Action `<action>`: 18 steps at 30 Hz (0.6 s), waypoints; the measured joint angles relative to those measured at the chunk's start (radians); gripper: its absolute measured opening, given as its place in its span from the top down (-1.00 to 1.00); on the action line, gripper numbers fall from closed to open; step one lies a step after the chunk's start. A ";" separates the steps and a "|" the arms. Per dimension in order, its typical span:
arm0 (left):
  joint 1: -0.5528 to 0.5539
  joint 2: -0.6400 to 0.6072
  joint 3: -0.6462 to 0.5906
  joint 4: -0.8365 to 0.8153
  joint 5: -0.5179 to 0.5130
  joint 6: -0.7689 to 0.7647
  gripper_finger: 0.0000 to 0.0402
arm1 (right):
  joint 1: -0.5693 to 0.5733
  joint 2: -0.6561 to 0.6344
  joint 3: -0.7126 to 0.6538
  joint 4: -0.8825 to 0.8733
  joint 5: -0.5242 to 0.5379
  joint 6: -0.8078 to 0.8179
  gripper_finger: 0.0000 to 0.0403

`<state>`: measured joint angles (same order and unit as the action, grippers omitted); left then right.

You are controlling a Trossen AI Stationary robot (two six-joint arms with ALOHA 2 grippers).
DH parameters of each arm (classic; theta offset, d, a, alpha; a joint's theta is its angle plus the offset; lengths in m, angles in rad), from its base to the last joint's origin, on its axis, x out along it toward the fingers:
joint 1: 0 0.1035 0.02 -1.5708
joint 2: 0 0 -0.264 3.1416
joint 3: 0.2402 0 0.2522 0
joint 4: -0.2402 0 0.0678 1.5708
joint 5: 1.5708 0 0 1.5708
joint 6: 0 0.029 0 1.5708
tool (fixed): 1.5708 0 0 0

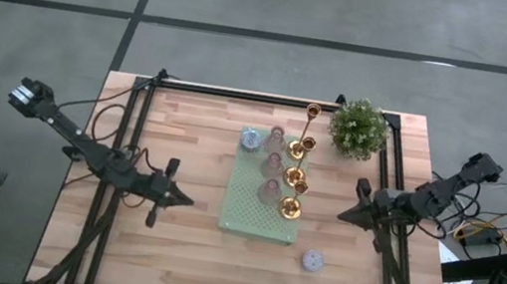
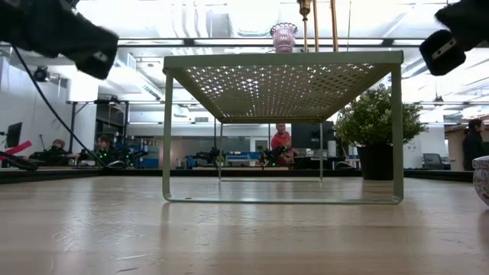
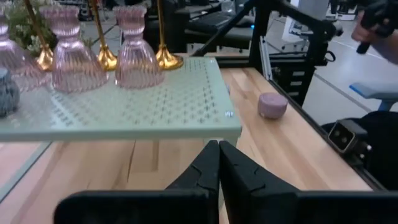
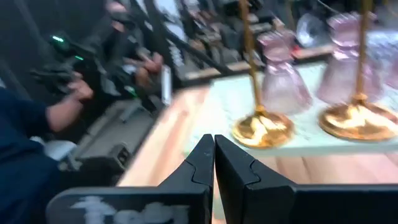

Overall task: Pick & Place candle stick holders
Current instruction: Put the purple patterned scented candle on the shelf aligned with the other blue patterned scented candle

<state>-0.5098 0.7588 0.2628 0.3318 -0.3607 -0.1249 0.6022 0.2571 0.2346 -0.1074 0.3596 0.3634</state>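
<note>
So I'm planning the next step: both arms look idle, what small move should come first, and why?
Probably open the right gripper and swing it toward the lavender holder. Its jaws are shut and empty, that holder lies loose on the table off the green stand, on the right arm's side; the left gripper sits farther away.

Gold and pink holders [image 1: 294, 178] upright
</note>
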 joint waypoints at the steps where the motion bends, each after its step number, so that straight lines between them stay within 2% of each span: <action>1: 0.000 -0.011 -0.014 -0.001 0.000 0.000 0.94 | 0.000 0.032 0.028 -0.042 0.020 0.024 0.96; 6: 0.000 -0.046 -0.056 0.032 0.000 -0.008 0.93 | 0.000 0.245 0.149 -0.130 0.040 0.111 0.96; 10: 0.000 -0.076 -0.078 0.034 0.021 -0.003 0.93 | 0.001 0.413 0.266 -0.165 -0.006 0.187 0.96; 18: -0.006 -0.111 -0.121 0.062 0.030 -0.015 0.92 | 0.054 0.751 0.564 -0.587 -0.046 0.432 0.96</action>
<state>-0.5160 0.6481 0.1413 0.3935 -0.3302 -0.1404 0.6558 1.0085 0.7991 -0.6945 0.3134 0.7959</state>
